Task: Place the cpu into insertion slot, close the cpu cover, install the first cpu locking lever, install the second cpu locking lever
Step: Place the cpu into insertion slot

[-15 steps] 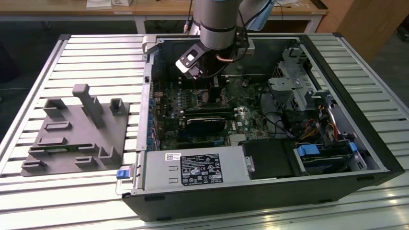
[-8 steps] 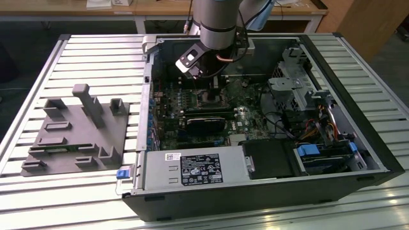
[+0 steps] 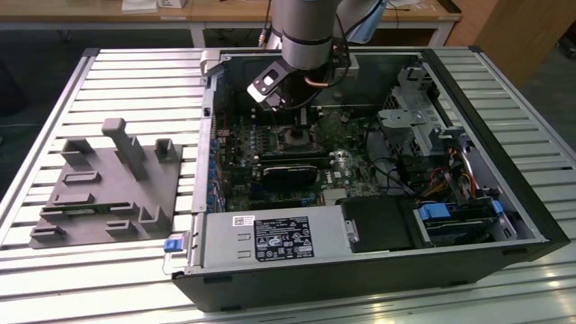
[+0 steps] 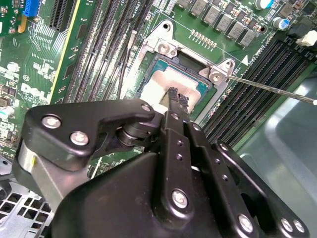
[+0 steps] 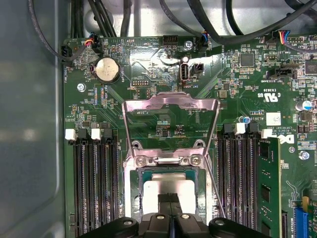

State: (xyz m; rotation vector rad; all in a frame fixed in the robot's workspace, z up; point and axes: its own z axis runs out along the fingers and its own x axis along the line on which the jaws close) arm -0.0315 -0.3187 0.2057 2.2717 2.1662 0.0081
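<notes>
The cpu (image 4: 173,79) (image 5: 153,191) lies flat in the insertion slot (image 4: 161,62) (image 5: 140,173) (image 3: 297,140), its pale metal face up. The cpu cover (image 5: 168,100) stands flipped open behind the socket, with board showing through its window. My gripper (image 4: 177,97) (image 5: 168,199) (image 3: 300,121) hangs just above the chip's face, fingers shut together with nothing between them. A thin wire locking lever (image 4: 267,89) (image 5: 214,186) sticks out free beside the socket.
Long black memory slots (image 5: 91,188) (image 5: 237,178) flank the socket on both sides. In the exterior view a black card (image 3: 288,174) sits nearer than the socket, the power supply (image 3: 270,236) is at the case front, drive cages (image 3: 423,115) at the right, and a grey fixture (image 3: 99,189) left.
</notes>
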